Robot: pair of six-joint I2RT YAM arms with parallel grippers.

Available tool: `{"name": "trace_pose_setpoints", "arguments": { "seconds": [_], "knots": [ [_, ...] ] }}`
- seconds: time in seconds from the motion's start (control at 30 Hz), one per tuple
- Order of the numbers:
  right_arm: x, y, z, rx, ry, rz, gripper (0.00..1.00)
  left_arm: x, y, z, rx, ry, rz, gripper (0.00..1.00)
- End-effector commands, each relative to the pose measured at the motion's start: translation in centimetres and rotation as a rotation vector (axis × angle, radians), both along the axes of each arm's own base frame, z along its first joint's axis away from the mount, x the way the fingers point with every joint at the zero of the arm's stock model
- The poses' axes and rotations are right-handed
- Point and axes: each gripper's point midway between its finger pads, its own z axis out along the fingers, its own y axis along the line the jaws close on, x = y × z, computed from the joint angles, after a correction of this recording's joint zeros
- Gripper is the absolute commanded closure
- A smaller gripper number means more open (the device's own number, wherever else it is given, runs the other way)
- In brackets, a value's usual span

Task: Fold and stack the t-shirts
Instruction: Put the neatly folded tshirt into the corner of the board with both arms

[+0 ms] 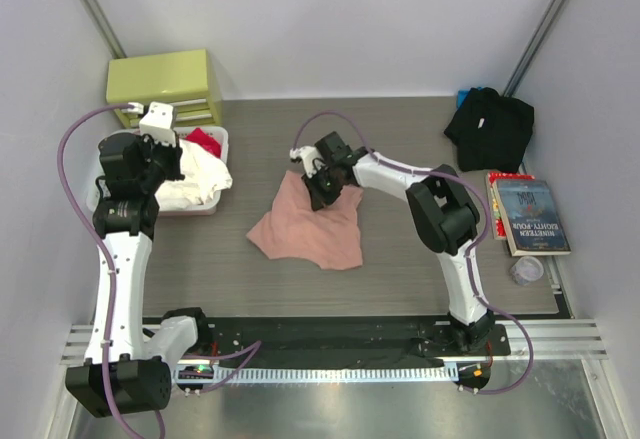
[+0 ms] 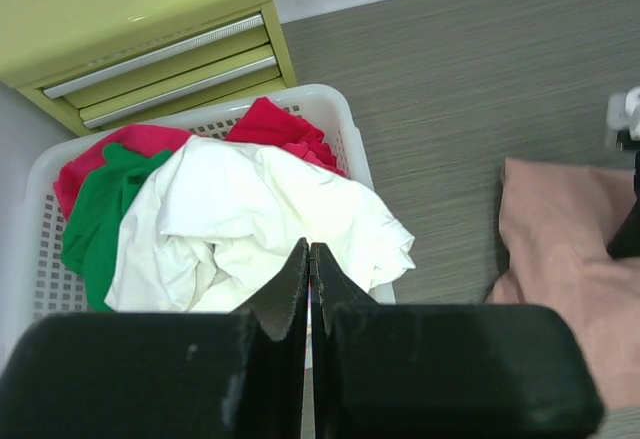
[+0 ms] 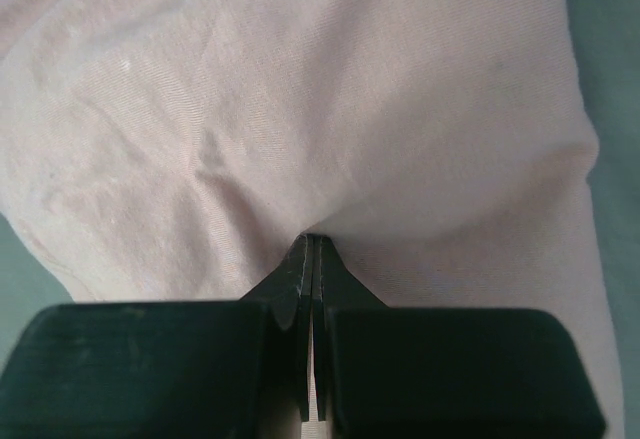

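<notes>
The salmon-pink t-shirt (image 1: 305,234) lies crumpled in a rough folded heap at the middle of the table; it also shows at the right edge of the left wrist view as pink cloth (image 2: 570,249). My right gripper (image 1: 322,194) sits on it, in from its far edge. In the right wrist view the gripper (image 3: 315,239) is shut, with creases in the pink cloth (image 3: 300,109) running into its tips. The black t-shirt (image 1: 490,127) is bunched at the far right corner. My left gripper (image 2: 309,247) hovers shut and empty over a basket of clothes.
A white basket (image 2: 335,99) at the far left holds white (image 2: 250,219), green (image 2: 95,219) and red (image 2: 275,124) clothes. Behind it stands a yellow-green drawer cabinet (image 1: 165,84). A book (image 1: 530,216) and a small clear cup (image 1: 527,269) lie at the right edge.
</notes>
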Motion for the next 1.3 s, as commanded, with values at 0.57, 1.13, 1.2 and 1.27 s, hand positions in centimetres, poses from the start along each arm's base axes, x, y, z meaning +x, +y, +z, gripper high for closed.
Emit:
{"name": "trace_pose_setpoints", "arguments": {
  "seconds": [0.57, 1.13, 1.2, 1.27],
  "knots": [
    [-18.9, 6.3, -1.5, -0.062, 0.149, 0.362, 0.99, 0.4, 0.4, 0.0, -0.009, -0.023, -0.005, 1.00],
    [-13.2, 9.4, 15.9, 0.165, -0.329, 0.330, 0.99, 0.5, -0.1, -3.8, -0.020, 0.067, -0.043, 1.00],
    [-12.8, 8.8, 19.0, 0.199, -0.400, 0.295, 0.99, 0.5, -0.2, -4.1, -0.021, 0.074, -0.047, 1.00],
    [-11.2, 7.5, 20.1, 0.160, -0.488, 0.242, 0.99, 0.5, -0.2, -4.5, -0.024, 0.082, -0.048, 1.00]
  ]
}}
